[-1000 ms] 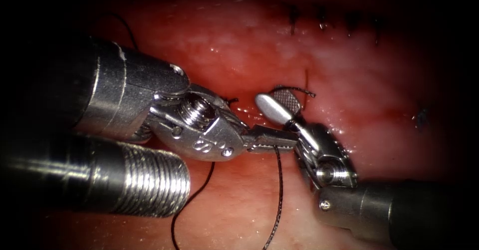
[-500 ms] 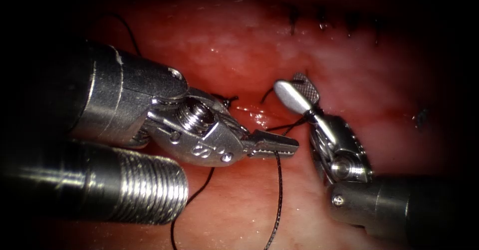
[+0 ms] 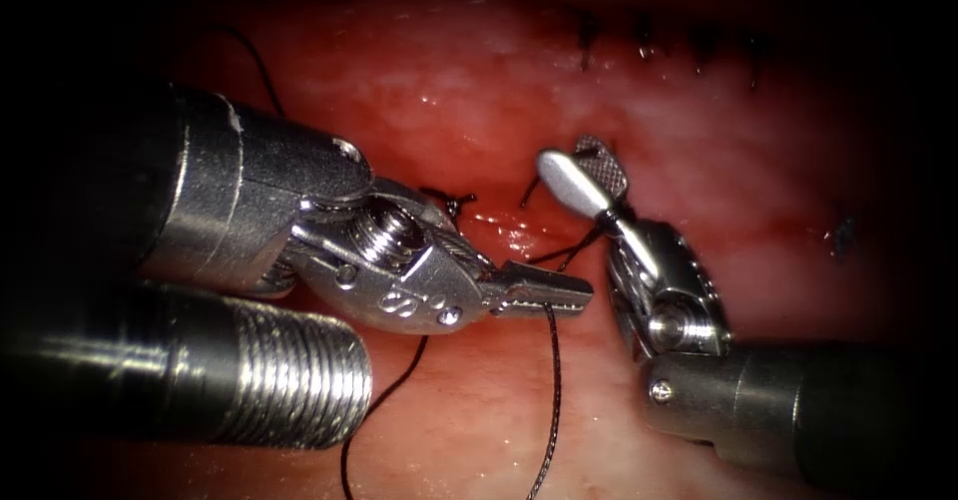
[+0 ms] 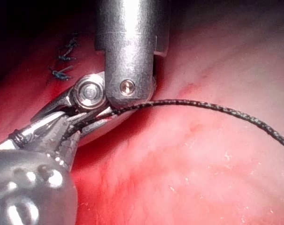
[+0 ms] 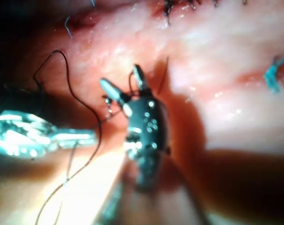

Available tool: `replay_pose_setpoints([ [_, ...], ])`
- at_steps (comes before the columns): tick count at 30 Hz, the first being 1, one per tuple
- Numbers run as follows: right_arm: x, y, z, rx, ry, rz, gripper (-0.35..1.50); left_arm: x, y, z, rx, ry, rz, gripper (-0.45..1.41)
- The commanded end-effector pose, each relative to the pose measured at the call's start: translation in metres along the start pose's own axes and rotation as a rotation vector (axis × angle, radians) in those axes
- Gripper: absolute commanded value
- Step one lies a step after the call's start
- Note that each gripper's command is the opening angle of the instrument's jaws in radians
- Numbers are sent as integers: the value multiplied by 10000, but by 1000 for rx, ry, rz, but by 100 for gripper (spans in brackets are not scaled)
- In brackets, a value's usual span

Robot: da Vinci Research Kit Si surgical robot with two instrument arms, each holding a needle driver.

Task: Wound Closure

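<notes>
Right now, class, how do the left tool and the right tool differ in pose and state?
The left tool has its fingers shut on the thread; the right tool has its fingers open, with thread lying at their base. The left tool lies nearly level; the right tool points upward. Both hover over the tissue.

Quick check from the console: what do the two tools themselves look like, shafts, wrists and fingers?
Both are bare silver metal. The left arm's tool has a thick grey shaft, a wrist with a screw head and drive cables, an engraved mark on its clevis, and short slim fingers. The right arm's tool has a dark shaft, round pivot pins and paddle-shaped fingers, one cross-hatched.
</notes>
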Motion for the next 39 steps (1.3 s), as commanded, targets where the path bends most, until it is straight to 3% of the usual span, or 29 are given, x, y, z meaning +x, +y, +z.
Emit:
replay_pose_setpoints([
  [1,-9,0,5,3,-2,-29,-35,0,0,6,1,2,1,-45],
  [10,-12,-10,3,-21,-48,-266,-35,-4,4,-9,-2,3,5,-45],
  [16,-20,-34,-7,2,-118,-389,-35,-32,-8,-22,6,-25,-52,-45],
  [39,-46,-81,-35,40,-234,-503,-35,-218,-103,-51,71,-149,-249,-45],
])
